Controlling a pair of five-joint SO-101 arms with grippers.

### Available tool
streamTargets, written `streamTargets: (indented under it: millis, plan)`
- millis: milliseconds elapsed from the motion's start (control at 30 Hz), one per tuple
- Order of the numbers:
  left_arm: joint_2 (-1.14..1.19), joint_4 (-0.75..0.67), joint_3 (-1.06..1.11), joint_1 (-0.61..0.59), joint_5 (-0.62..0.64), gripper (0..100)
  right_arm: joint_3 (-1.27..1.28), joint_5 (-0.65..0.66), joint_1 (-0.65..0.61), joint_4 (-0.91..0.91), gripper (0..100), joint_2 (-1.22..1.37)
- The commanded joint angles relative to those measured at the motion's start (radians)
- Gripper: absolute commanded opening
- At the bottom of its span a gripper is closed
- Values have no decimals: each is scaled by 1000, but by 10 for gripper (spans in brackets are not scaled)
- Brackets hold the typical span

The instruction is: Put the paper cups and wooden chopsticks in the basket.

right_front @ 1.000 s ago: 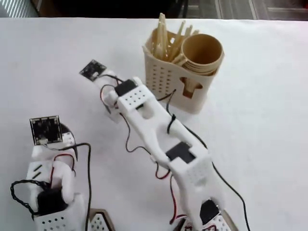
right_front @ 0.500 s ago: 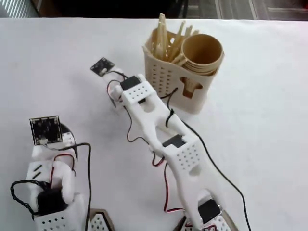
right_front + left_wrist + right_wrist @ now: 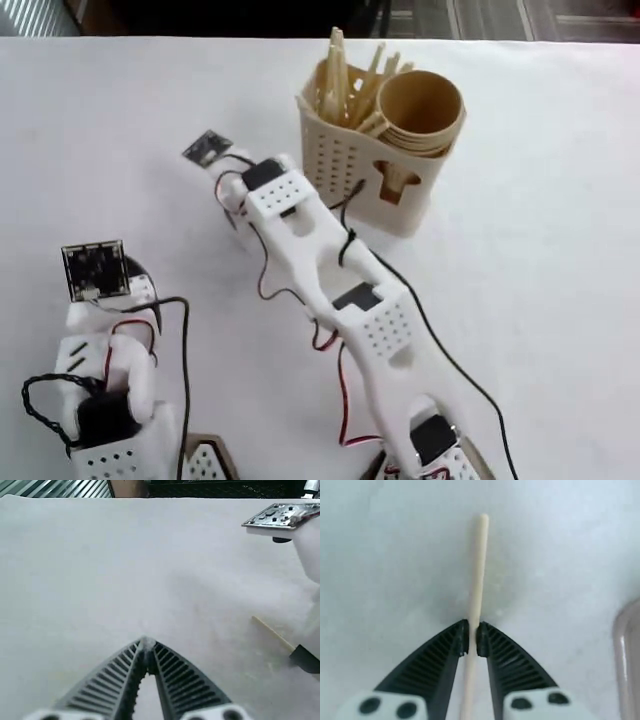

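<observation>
Low over table (image 3: 560, 260), right tool (image 3: 472, 640) clenched on chopstick (image 3: 479, 565), pinching across shaft, tip free, likely for lift. Chopstick seems flat on table, near basket (image 3: 350, 165). Cups (image 3: 420, 105) and sticks (image 3: 345, 75) already inside. Left tool (image 3: 146, 647) clenched on nothing, parked well apart.

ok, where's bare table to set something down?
Free: far-left table beyond the left arm; also the wide patch right of the basket and right arm. Crowded: the gap between basket and right arm.
</observation>
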Motion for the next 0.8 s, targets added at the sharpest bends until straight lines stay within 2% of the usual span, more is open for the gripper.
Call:
streamTargets:
  millis: [0,333,400,600,767]
  plan:
    - [-8,-23,-5,-7,-9,27,-14,2,-22,58,17,-133]
    - [-8,-23,-5,-7,-11,27,-14,0,-21,259,17,-472]
    - [-8,-23,-5,-7,-11,27,-14,-34,-24,282,17,-549]
    - [-8,-23,-5,-8,-11,27,-14,-120,-16,278,17,-800]
    - [-8,-23,-5,-8,-11,27,-14,-173,24,170,17,-967]
